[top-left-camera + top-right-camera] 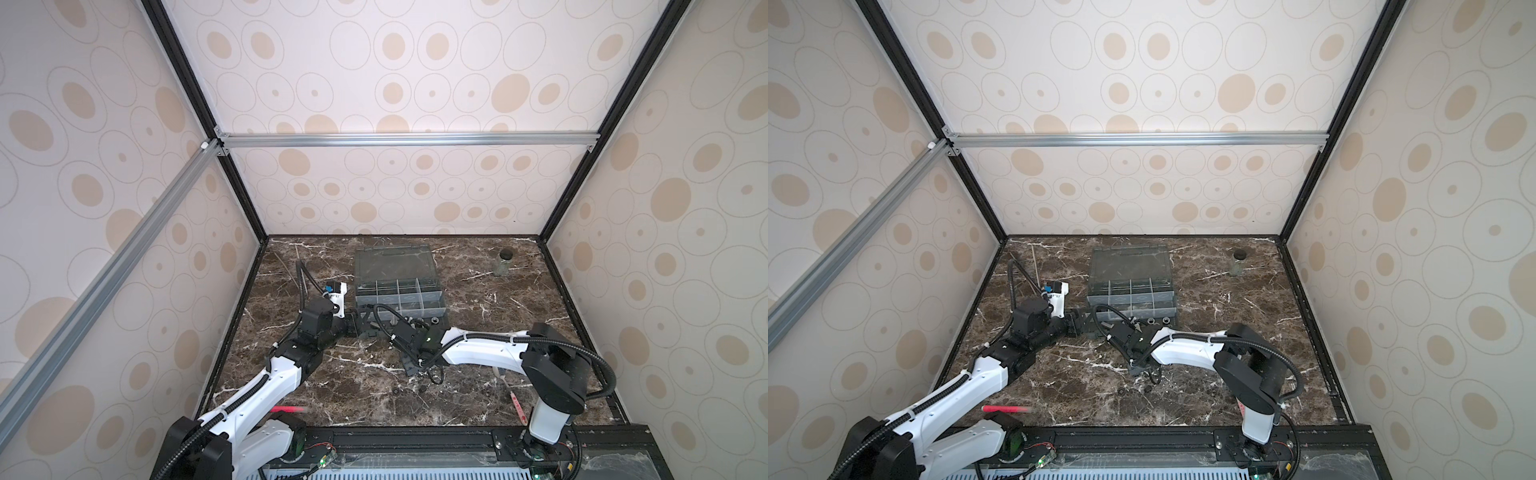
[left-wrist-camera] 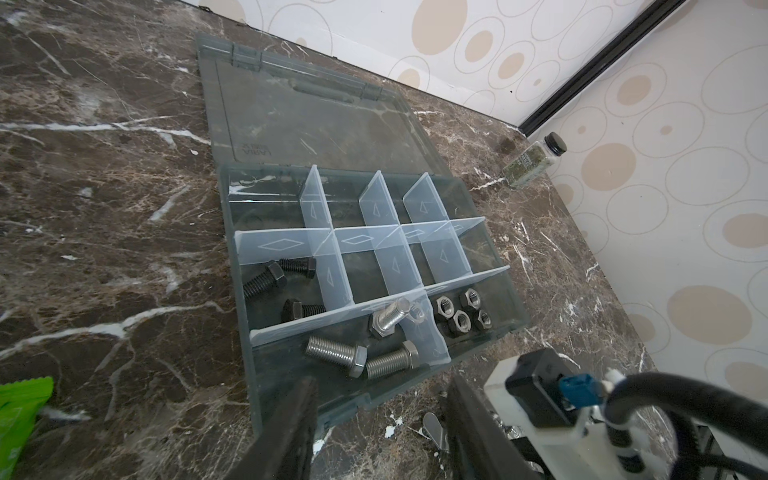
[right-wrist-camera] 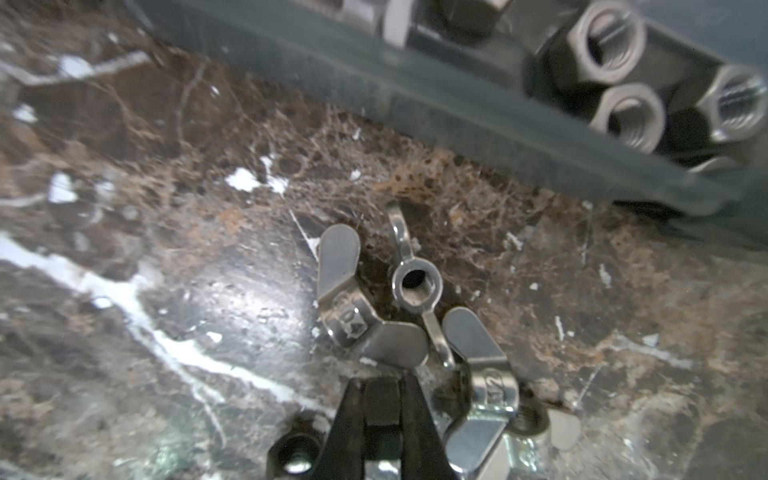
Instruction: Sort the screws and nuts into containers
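Observation:
The grey organizer box [image 2: 245, 316] lies open behind both grippers [image 1: 401, 309]. Its containers hold black screws [image 2: 266, 282], silver screws [image 2: 336, 353] and hex nuts [image 2: 461, 311], which also show in the right wrist view [image 3: 611, 41]. On the marble in front of the box lie four silver wing nuts [image 3: 413, 284] and a dark hex nut [image 3: 295, 453]. My right gripper [image 3: 382, 376] is shut, its tips just short of the lower wing of the left wing nut [image 3: 357, 307]. My left gripper [image 2: 380, 415] hovers open and empty at the box's front edge [image 1: 362, 326].
The clear lid [image 1: 392, 262] lies flat behind the box. A small glass jar [image 1: 503, 264] stands at the back right. A red pen [image 1: 286, 409] lies near the front left, a pink stick [image 1: 518, 405] near the right arm's base, and a green packet [image 2: 20, 407] beside the left gripper.

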Tool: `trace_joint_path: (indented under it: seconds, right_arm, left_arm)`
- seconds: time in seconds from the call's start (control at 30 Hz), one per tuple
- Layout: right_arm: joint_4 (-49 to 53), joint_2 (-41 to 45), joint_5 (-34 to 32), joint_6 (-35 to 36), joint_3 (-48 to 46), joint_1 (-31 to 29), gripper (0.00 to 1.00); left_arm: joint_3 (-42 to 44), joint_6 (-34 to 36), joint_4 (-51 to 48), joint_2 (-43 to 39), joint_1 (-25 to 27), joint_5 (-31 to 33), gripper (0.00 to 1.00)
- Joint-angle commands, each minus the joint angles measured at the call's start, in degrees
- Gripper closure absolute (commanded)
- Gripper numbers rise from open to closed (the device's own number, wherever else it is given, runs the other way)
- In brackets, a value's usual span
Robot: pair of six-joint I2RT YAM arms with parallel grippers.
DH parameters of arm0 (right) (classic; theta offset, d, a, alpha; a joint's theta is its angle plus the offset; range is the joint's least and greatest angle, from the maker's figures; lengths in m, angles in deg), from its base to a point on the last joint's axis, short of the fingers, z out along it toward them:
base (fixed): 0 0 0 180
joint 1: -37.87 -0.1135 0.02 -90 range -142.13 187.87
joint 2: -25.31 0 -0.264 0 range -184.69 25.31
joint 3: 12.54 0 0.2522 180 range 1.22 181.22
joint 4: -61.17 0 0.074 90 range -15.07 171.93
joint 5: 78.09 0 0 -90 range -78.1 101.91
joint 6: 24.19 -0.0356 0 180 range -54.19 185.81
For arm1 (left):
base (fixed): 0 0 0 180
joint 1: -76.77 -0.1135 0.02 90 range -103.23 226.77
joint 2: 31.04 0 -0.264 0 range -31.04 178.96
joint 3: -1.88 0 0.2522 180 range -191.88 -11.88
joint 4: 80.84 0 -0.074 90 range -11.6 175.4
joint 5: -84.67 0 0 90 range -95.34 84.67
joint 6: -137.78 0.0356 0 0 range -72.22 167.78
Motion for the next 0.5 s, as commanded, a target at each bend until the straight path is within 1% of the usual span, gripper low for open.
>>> trace_joint_path:
  seconds: [0.0, 0.1, 0.2, 0.33, 0.47]
  right_arm:
    - [-1.36, 5.04, -2.31, 1.41, 0.54, -0.45, 0.90]
    - [-1.88, 6.62, -3.37, 4.40, 2.58, 0.66, 0.90]
    - [-2.37, 6.19, -3.11, 6.73, 6.02, 3.30, 0.90]
    - [-4.69, 2.93, -0.71, 9.16, 11.45, 7.06, 0.89]
    - [-5.53, -3.08, 1.37, 11.08, 18.77, 9.25, 0.89]
  left_arm:
    - [-0.14, -1.00, 1.13, -1.74, -0.66, 0.24, 0.49]
    - [0.07, -0.99, 0.93, -2.34, -0.73, 0.65, 0.49]
    - [0.05, -1.00, 0.75, -2.59, -0.81, 0.80, 0.49]
    - [0.20, -1.34, 0.50, -3.11, -0.77, 0.77, 0.49]
    - [0.49, -1.46, -0.02, -4.09, -0.90, 0.56, 0.49]
